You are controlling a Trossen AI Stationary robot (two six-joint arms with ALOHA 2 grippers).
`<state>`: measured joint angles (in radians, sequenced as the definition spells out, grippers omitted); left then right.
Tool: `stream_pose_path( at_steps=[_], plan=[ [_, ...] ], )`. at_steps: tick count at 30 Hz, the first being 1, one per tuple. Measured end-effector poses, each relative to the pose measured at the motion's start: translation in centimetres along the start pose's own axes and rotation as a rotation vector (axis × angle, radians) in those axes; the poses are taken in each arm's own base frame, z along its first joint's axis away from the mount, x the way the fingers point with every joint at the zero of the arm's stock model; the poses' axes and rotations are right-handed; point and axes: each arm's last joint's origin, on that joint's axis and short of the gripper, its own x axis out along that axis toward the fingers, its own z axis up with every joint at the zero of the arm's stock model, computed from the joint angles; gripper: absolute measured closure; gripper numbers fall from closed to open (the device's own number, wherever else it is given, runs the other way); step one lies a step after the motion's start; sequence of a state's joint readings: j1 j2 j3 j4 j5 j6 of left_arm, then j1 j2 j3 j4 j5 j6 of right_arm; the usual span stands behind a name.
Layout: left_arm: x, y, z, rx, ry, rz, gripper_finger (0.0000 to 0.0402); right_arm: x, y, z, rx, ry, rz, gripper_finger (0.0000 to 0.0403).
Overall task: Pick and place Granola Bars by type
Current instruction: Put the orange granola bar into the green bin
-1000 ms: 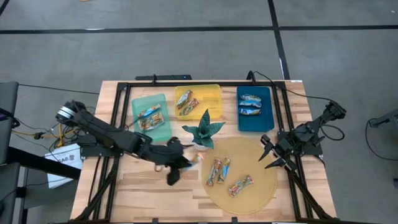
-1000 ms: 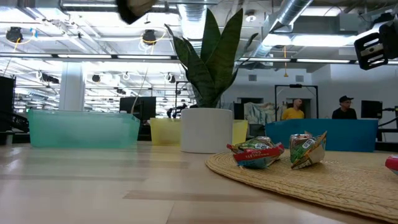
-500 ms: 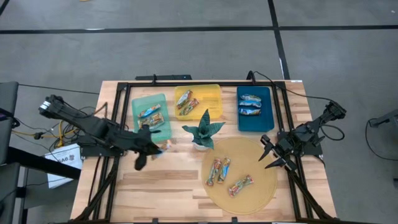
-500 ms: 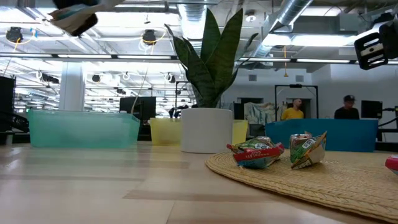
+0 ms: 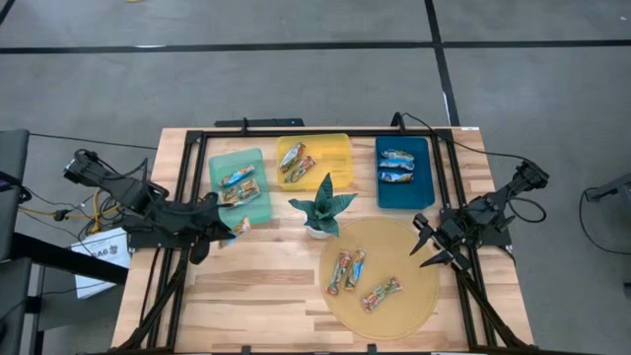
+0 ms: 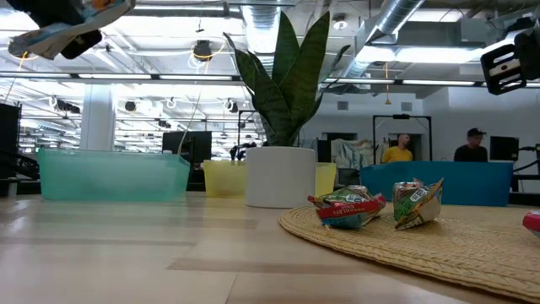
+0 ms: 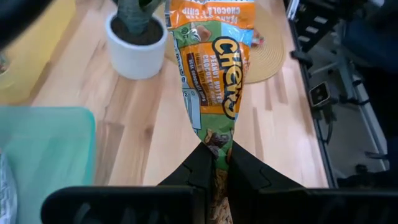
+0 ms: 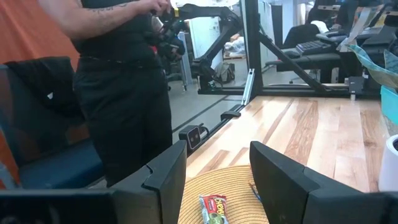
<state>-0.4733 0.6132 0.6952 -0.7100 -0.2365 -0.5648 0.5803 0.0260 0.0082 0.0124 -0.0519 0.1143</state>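
Observation:
My left gripper is shut on an orange-and-green wrapped granola bar and hovers by the near edge of the teal tray; in the low view it shows high up, the left gripper. The teal tray holds two multicoloured bars, the yellow tray two more, the blue tray two blue bars. Three bars lie on the round woven mat. My right gripper waits open at the mat's right edge. My left gripper pinches the bar's crimped wrapper end between its two fingers. The bar sticks out forward past the fingertips, in line with them. It is lifted clear of the table.
A potted green plant stands between the trays and the mat. A black frame runs round the tabletop. In the right wrist view a person stands beyond the table's edge, and one bar lies on the mat below the fingers.
My left gripper, shut on the bar throughout, has carried it from beside the mat's left edge toward the table's left and a little toward the far edge, ending by the teal tray's near edge. The right arm has kept still.

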Motion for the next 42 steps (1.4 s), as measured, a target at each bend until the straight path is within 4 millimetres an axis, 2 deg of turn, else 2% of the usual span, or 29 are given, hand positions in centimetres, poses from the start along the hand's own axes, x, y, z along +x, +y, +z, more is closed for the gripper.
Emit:
stream_pose_path(
  at_steps=[13,21,35,42],
  plan=[
    [0.0,0.5,-0.5,0.016,0.032,0.075,0.0383,0.0,0.0,0.0,0.0,0.001,0.0,0.0234],
    [0.0,2.1,-0.5,-0.008,0.008,0.297,0.0383,0.0,0.0,0.0,0.0,0.001,0.0,0.0234],
    [-0.4,6.1,0.0,-0.088,0.031,0.698,0.0383,0.0,0.0,0.0,0.0,0.001,0.0,0.0234],
    [-0.3,7.3,0.3,-0.157,0.04,0.793,0.0383,0.0,0.0,0.0,0.0,0.001,0.0,0.0234]
  ],
)
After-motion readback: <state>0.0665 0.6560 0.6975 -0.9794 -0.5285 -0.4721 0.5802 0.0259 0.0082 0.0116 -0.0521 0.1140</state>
